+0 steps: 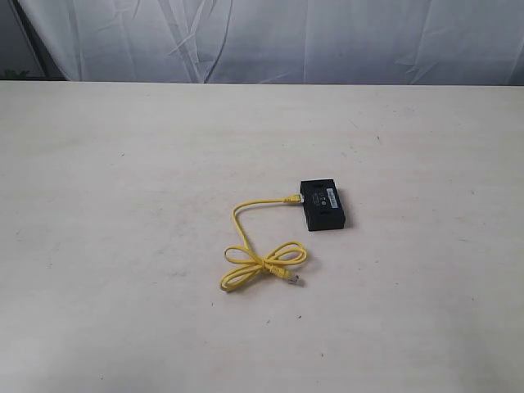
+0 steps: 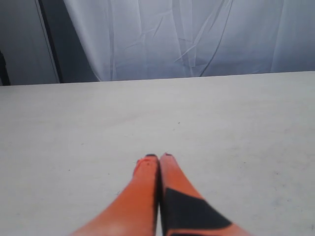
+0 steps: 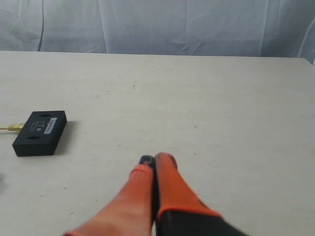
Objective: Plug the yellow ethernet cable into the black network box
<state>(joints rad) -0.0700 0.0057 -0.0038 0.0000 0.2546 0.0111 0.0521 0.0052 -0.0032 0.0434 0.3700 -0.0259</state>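
The black network box (image 1: 324,205) lies flat near the middle of the table, white label strip up. The yellow ethernet cable (image 1: 260,264) lies left of it, knotted into loops; one plug (image 1: 291,199) is at the box's left side, touching or inserted, the other plug (image 1: 293,281) rests free on the table. In the right wrist view the box (image 3: 40,132) is off to one side with a bit of the yellow plug (image 3: 14,127). My right gripper (image 3: 155,158) is shut and empty, apart from the box. My left gripper (image 2: 158,156) is shut and empty over bare table.
The pale table (image 1: 123,246) is backed by a wrinkled white curtain (image 1: 270,37) along its far edge. Neither arm shows in the exterior view.
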